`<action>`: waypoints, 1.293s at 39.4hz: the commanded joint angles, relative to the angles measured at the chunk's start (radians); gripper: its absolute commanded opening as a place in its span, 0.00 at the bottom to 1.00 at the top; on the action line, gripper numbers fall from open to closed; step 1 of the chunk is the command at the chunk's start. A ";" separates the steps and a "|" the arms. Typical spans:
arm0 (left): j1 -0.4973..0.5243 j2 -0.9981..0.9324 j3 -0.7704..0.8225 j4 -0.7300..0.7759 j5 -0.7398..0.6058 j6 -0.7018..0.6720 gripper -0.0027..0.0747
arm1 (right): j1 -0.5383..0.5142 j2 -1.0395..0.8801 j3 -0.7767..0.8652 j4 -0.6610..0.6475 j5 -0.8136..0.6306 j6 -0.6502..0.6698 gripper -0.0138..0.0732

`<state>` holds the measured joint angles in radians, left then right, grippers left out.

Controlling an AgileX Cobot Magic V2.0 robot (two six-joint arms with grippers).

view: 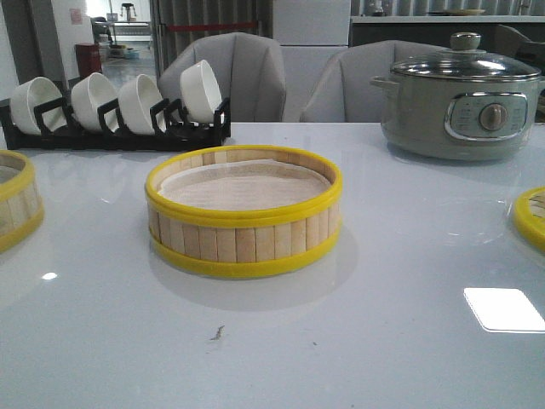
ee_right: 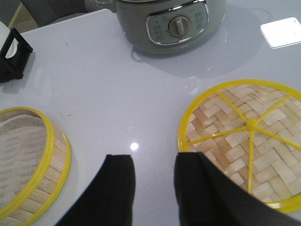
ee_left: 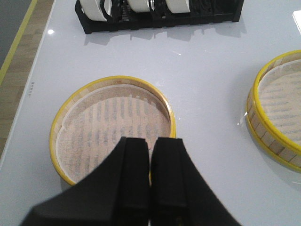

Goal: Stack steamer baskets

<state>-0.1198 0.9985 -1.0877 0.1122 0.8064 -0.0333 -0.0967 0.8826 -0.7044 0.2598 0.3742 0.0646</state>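
Nearest in the front view sits the middle basket (view: 243, 213), alone at the table's (view: 400, 341) centre with its white liner showing. A second basket (view: 15, 207) peeks in at the left edge, the lid (view: 531, 216) at the right edge, both well apart from the middle one. Behind stand a rack of bowls (view: 115, 106) and a pot (view: 460, 102). Neither arm appears here.

From the left wrist, the left gripper (ee_left: 149, 155) has its fingers pressed together, holding nothing, poised above the near rim of the left basket. To seize that rim it must first spread; going down as it is would likely jab the liner or shove the basket along the glossy table.

From the right wrist, the right gripper (ee_right: 154, 176) is spread and empty, hanging over bare table just beside the lid's rim. The lid lies flat and thin, so a pinch may slip or skid it toward the table edge. Placing the lid before both baskets are stacked would spoil the order.
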 commanded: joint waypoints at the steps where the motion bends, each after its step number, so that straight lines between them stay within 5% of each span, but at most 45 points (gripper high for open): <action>1: -0.007 -0.001 -0.039 -0.001 -0.082 -0.002 0.18 | -0.003 -0.010 -0.038 -0.008 -0.082 -0.005 0.59; 15: -0.007 0.086 -0.039 -0.007 -0.128 -0.001 0.71 | -0.003 -0.010 -0.038 -0.008 -0.082 -0.005 0.59; 51: -0.004 0.728 -0.054 -0.027 -0.412 -0.016 0.70 | -0.003 -0.010 -0.038 -0.007 -0.073 -0.005 0.59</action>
<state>-0.1198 1.7366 -1.1076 0.0940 0.4570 -0.0387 -0.0967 0.8826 -0.7044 0.2581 0.3742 0.0646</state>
